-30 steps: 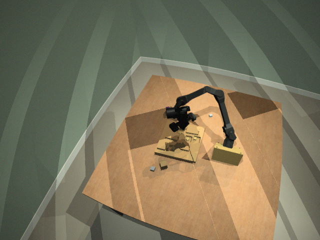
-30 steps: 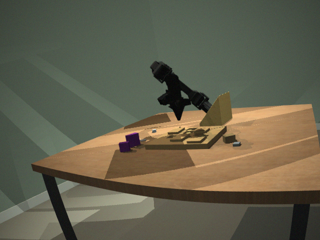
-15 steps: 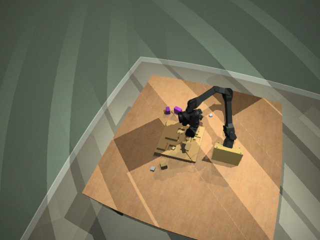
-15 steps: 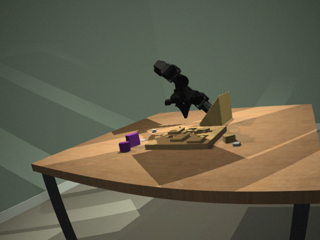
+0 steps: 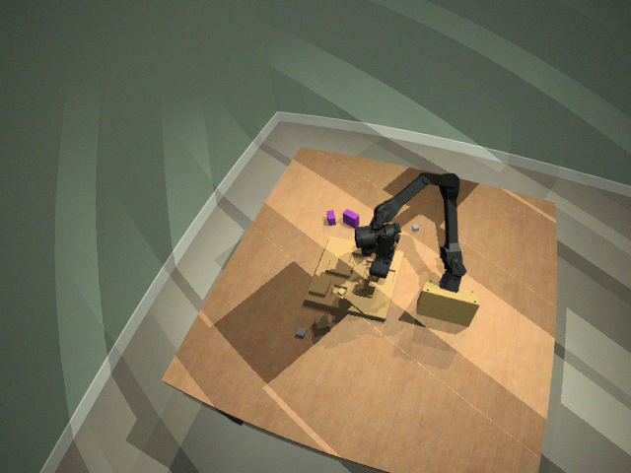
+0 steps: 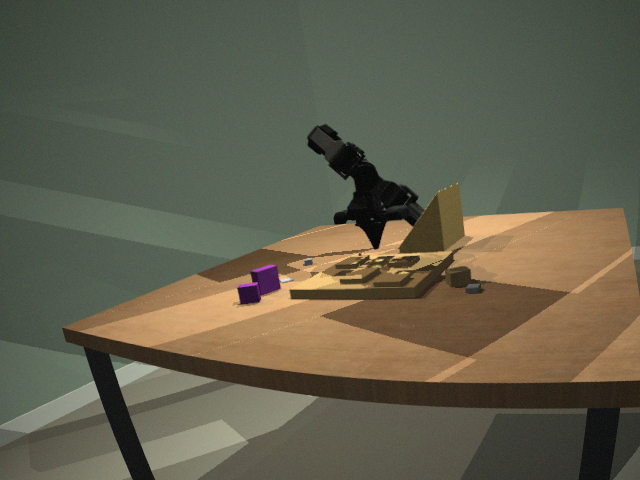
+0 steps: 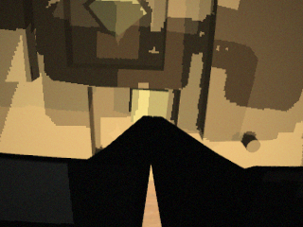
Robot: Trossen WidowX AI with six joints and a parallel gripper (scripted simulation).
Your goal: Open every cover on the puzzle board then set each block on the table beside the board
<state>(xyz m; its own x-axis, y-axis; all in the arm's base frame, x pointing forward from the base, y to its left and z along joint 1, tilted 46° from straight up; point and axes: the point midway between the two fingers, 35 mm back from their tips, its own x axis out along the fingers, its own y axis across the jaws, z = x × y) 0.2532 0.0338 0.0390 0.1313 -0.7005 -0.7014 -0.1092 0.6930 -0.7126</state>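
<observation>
The tan puzzle board lies in the middle of the table with several brown covers on top. My gripper is shut and empty, pointing down just above the board's far part. In the wrist view a pale yellow block sits in a well just ahead of the fingertips. An olive-green block sits in a framed well farther on. A cover pin shows to the right. Two purple blocks rest on the table beside the board.
A brown block and a grey block lie on the table off the board's other side. A small grey block lies near the arm. The arm's yellow base box stands close to the board.
</observation>
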